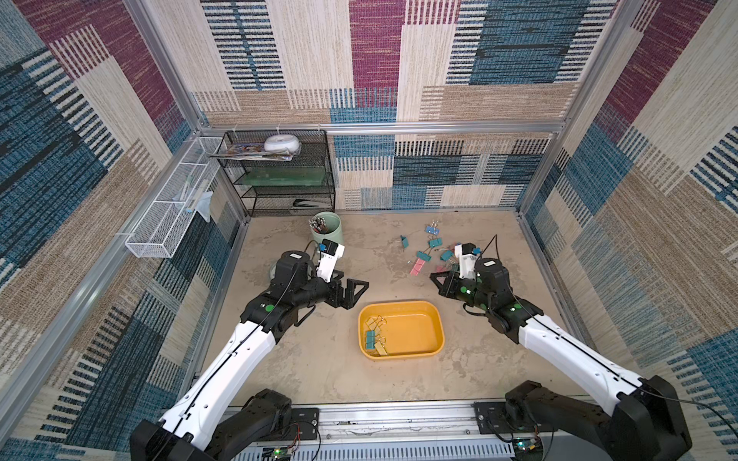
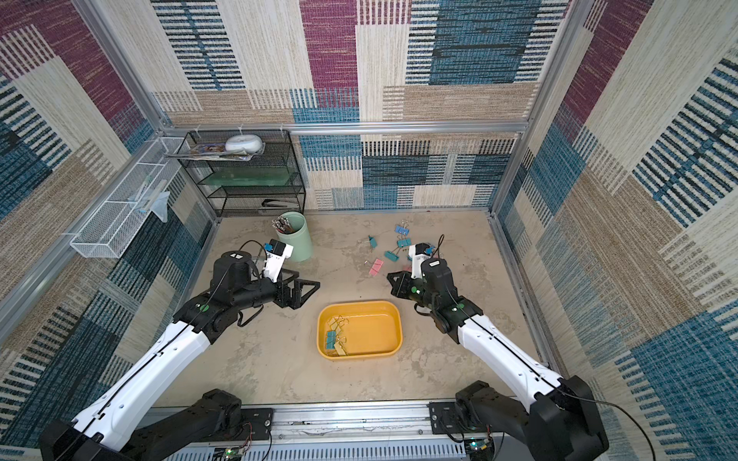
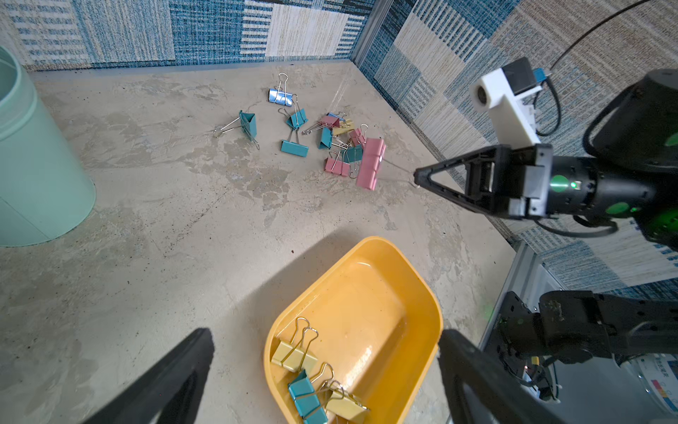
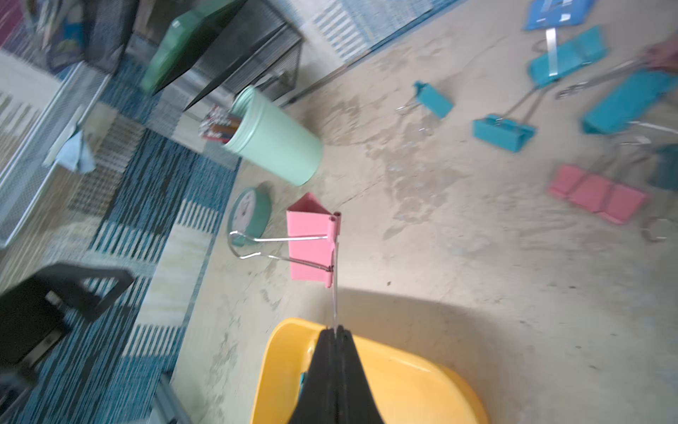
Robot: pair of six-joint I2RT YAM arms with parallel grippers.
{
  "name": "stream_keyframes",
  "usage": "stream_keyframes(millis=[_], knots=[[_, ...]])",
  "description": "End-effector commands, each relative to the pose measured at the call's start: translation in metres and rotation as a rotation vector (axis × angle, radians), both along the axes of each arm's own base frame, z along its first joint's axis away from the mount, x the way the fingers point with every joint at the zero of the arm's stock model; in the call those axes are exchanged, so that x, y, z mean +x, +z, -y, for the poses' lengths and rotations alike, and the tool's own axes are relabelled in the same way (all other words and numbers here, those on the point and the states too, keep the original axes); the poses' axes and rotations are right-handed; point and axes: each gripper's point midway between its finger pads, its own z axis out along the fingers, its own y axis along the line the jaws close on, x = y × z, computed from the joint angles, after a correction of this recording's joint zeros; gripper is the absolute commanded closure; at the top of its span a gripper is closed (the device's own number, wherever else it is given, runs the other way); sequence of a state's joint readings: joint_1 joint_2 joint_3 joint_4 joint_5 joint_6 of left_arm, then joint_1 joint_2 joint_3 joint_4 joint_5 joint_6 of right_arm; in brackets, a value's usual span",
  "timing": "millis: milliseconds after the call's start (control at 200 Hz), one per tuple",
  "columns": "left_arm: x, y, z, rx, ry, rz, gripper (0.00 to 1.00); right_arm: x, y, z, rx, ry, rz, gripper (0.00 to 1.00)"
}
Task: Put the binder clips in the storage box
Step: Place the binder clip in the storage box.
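Blocking some loose binder clips beyond the storage box in a top view: right arm; left gripper spread wide beside box. Left wrist: box, partly cut off, holds 2 yellow clips + teal clip. Right wrist, blurry: right gripper pinches wire of pink clip near box.

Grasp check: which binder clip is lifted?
The pink clip hanging by its handle from the right gripper; the rest lie on the table or in the storage box.
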State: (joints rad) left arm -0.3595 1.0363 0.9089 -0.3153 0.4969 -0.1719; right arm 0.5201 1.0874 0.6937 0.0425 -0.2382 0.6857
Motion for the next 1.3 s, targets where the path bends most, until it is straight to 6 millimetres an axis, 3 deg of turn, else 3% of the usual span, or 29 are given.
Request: stream_keyframes(millis=[0, 170, 396, 666, 711, 831, 977, 1207, 1297], knots=[[0.001, 0.005, 0.002, -0.009, -0.01, 0.023, 0.0, -0.033, -0.009, -0.029, -0.05, 0.183, -0.003, 1.0], [0.001, 0.005, 0.002, -0.009, -0.008, 0.022, 0.0, -0.062, -0.036, -0.069, -0.043, 0.348, -0.065, 1.0], [0.001, 0.006, 0.001, -0.007, -0.006, 0.027, 0.0, -0.077, -0.079, -0.114, -0.096, 0.481, -0.155, 1.0], [0.001, 0.005, 0.0, -0.003, -0.007, 0.031, 0.0, -0.077, -0.118, -0.12, -0.158, 0.469, -0.242, 1.0], [0.001, 0.005, 0.001, -0.002, -0.009, 0.032, 0.0, -0.077, -0.118, -0.119, -0.16, 0.467, -0.243, 0.93], [0.0, 0.006, 0.002, -0.003, -0.017, 0.035, 0.0, -0.074, -0.106, -0.117, -0.161, 0.446, -0.211, 0.77], [0.0, 0.006, 0.001, -0.001, -0.018, 0.04, 0.0, -0.054, -0.078, -0.102, -0.212, 0.336, -0.11, 0.68], [-0.001, 0.008, 0.001, -0.005, -0.017, 0.042, 0.0, 0.026, 0.003, -0.049, -0.243, -0.053, 0.125, 0.65], [-0.001, 0.009, 0.001, -0.004, -0.016, 0.048, 0.0, 0.066, 0.019, -0.03, -0.225, -0.133, 0.127, 0.65]])
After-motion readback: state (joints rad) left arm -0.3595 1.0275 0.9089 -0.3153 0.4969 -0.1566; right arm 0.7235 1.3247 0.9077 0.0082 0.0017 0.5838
